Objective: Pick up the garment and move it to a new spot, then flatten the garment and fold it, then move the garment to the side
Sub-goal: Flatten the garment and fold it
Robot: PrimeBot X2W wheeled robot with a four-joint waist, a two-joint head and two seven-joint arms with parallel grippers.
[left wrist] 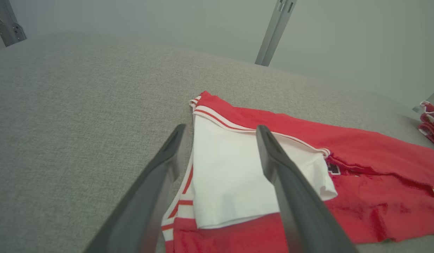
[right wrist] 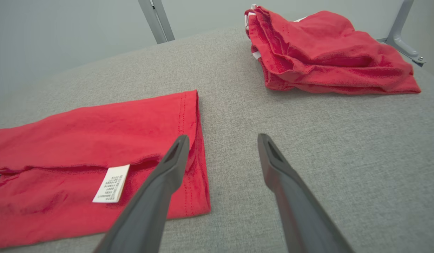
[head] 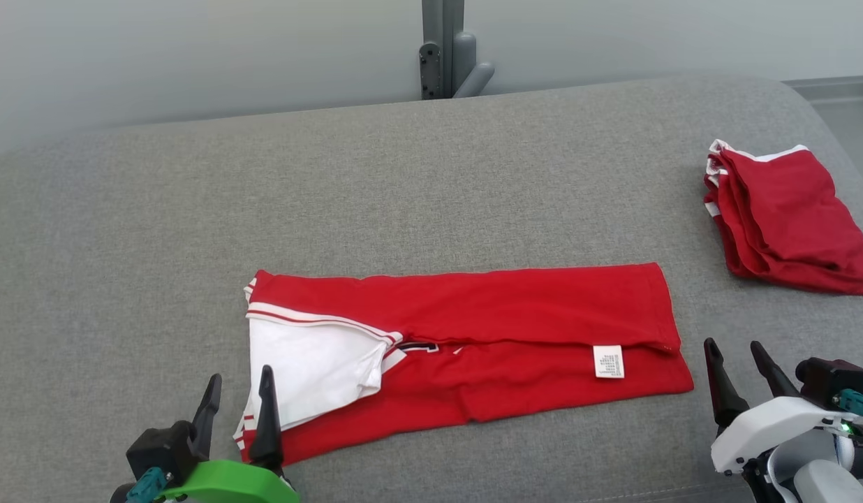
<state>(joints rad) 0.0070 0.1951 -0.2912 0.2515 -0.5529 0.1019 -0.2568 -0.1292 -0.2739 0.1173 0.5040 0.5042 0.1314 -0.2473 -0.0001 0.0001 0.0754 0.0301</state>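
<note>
Grey cushion (head: 431,181) is carrying everything.

Red garment (head: 473,307) is lying near the front edge, about mid-width, running left to right as a long narrow band. Its upper flap is lying over the lower part, so the lengthwise fold is looking done. It is sitting fairly flat, with slight rumpling along the lower part.

A second red garment (head: 787,223), already folded, is sitting at the right edge, well apart.

Left gripper (head: 239,377) is hovering at the band's left end, fingers spread and holding nothing, one finger over the white sleeve (head: 313,363). It is not touching the cloth.

Right gripper (head: 733,346) is waiting just beside the right end, fingers spread, also empty.

Care label (head: 608,361) is showing near the right end.

Remaining, by my judgement: folding crosswise, then moving the garment aside.
</note>
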